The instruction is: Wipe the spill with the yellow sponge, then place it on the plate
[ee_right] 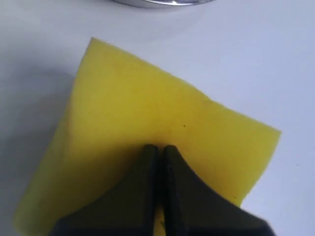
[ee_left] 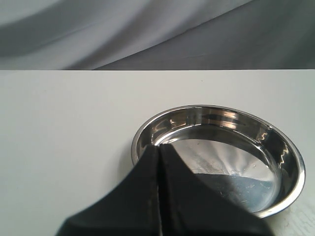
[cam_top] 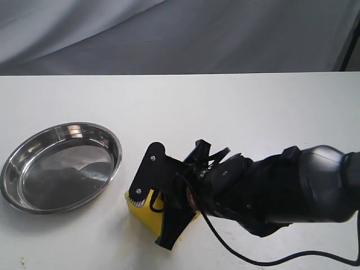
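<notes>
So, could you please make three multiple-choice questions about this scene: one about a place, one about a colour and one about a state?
1. In the exterior view, where does the plate lie from the yellow sponge?
A. to its left
B. to its right
C. under it
2. What colour is the sponge?
A. green
B. yellow
C. blue
3. On the right gripper, how do the jaws stand?
A. wide open
B. closed together
C. out of view

Answers:
1 A, the plate sits apart, to the sponge's left.
2 B, its foam is bright yellow.
3 B, the right wrist view shows them meeting on the sponge.
</notes>
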